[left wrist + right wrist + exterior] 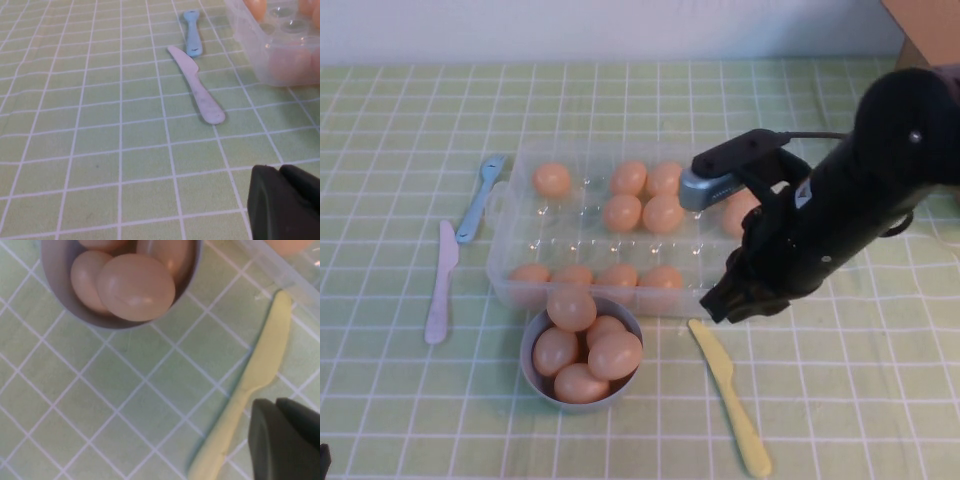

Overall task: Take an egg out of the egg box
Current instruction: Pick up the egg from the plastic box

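At the near right corner of the egg box (510, 262), a clipped wall or jostled egg (662, 278) was judged the main risk, since the right end effector (725, 300) hovered there, apparently pressed together and empty, while the left end effector's (285, 202) state could not be told above the desk (400, 400).

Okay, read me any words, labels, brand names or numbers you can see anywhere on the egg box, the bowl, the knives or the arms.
None can be read.
Egg box, bowl, yellow knife: no print shows.
Right end effector hangs by the box's near right corner; left end effector sits left of the pale knife; both unmarked.
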You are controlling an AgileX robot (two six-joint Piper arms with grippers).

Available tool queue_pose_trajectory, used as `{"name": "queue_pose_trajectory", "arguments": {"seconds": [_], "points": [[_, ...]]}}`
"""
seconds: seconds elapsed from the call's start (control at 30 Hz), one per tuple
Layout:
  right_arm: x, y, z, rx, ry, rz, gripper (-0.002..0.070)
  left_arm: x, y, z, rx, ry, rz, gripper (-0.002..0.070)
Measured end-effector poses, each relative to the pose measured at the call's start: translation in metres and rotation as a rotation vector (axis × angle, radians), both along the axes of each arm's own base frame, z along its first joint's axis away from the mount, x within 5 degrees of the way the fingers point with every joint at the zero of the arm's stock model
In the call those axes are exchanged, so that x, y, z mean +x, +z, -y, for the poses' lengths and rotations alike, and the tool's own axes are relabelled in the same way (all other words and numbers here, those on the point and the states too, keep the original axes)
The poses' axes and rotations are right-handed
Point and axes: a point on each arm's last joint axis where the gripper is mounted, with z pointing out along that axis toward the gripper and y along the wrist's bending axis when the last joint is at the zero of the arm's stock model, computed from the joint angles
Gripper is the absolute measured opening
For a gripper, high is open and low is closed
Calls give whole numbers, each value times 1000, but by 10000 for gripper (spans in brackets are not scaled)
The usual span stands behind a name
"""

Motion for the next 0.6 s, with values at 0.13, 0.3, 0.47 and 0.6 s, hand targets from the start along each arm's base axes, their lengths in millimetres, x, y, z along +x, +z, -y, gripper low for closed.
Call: {"name": "queue_pose_trajectory", "arguments": {"seconds": [0.13,0.3,0.47,0.6], "points": [[15,-3,-13,-21,16,-31,-17,0,0,0,0,0,0,-3],[30,-7,-24,-40,29,-40,-7,0,0,0,0,0,0,-3],[44,-9,-33,-48,34,-21,96,0,0,0,0,0,0,-3],[58,-8,-43,-29,-6,-14,241,0,0,0,0,0,0,-3]]}}
